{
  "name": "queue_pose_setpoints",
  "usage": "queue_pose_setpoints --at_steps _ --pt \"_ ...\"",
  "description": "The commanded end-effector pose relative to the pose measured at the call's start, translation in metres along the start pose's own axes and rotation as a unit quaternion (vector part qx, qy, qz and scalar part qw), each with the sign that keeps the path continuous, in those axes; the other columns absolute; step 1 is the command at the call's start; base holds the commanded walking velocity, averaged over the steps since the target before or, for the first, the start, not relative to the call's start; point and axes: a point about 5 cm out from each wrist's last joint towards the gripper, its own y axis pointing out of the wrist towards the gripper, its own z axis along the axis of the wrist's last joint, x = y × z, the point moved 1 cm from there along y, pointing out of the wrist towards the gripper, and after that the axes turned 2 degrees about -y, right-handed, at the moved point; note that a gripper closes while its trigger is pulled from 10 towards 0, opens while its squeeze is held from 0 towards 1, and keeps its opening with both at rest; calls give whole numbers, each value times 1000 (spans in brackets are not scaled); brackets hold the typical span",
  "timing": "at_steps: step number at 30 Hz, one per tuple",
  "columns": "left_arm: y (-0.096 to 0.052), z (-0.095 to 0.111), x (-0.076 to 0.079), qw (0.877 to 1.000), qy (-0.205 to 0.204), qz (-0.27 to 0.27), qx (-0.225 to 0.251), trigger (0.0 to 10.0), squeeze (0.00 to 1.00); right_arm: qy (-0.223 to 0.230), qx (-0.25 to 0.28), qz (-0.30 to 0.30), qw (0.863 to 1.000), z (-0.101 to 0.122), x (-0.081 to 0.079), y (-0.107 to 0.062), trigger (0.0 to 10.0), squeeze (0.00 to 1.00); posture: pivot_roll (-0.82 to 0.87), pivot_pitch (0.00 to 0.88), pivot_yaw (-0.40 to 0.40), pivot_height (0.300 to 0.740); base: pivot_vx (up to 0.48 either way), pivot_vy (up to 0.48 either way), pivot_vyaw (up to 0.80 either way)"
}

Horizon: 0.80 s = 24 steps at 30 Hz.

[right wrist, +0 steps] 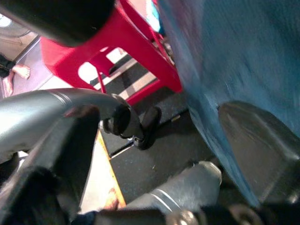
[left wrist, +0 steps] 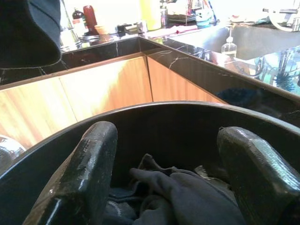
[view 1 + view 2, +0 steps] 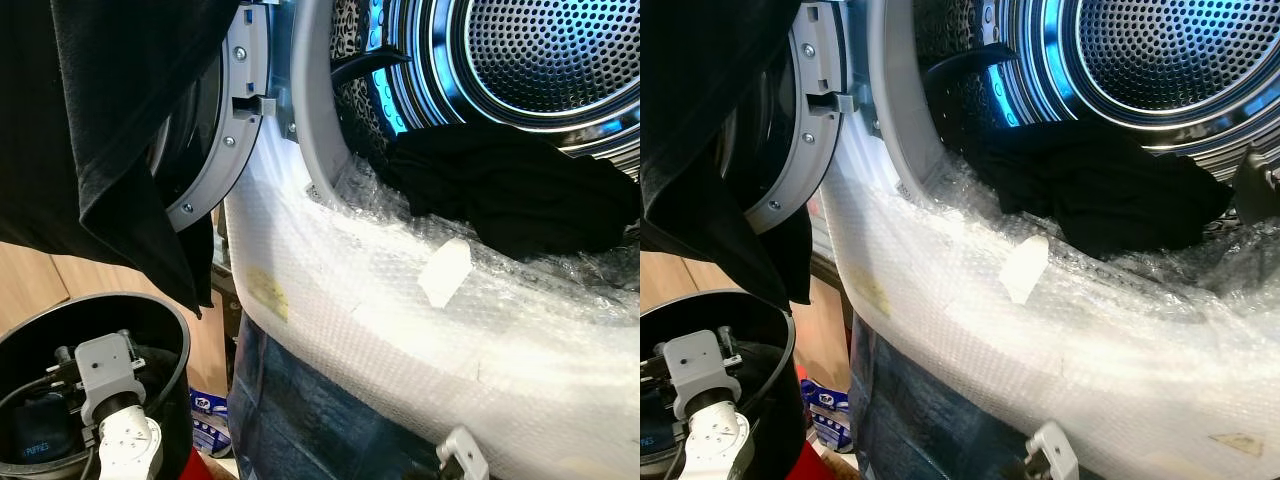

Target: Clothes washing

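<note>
The left claw (image 2: 164, 183) hangs inside the round black laundry bin (image 3: 150, 320), its fingers (image 2: 79, 178) spread wide and holding nothing; dark crumpled clothes (image 2: 178, 197) lie in the bin just beyond and between them. A black garment (image 3: 510, 190) lies in the washing machine drum (image 3: 540, 60), above the bin. The right claw (image 1: 159, 154) gapes empty beside blue denim (image 1: 234, 61), below the drum.

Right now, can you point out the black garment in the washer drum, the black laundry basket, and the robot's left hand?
black garment (image 3: 520, 190): left eye view, middle of the crumpled cloth.
laundry basket (image 3: 150, 305): left eye view, its upper rim.
left hand (image 2: 164, 187): left wrist view, between its two open fingertips, over the basket's clothes.
</note>
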Motion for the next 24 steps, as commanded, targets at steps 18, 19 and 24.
queue_pose_setpoints --at_steps 18,19,24 --pt "3 2 -2 1000 11 -11 -3 10000 0 25 -189 -169 967 -100 14 19 10000 0 -61 0 -53 740 0 0 0" --pt "2 2 -2 1000 11 -11 -3 10000 0 34 -193 -192 962 -102 16 20 10000 0 -59 0 -47 740 0 0 0" --pt "-2 3 -5 1000 12 -16 -2 10000 0 112 -181 -333 919 -108 27 13 10000 0 -48 0 -34 740 0 0 0"
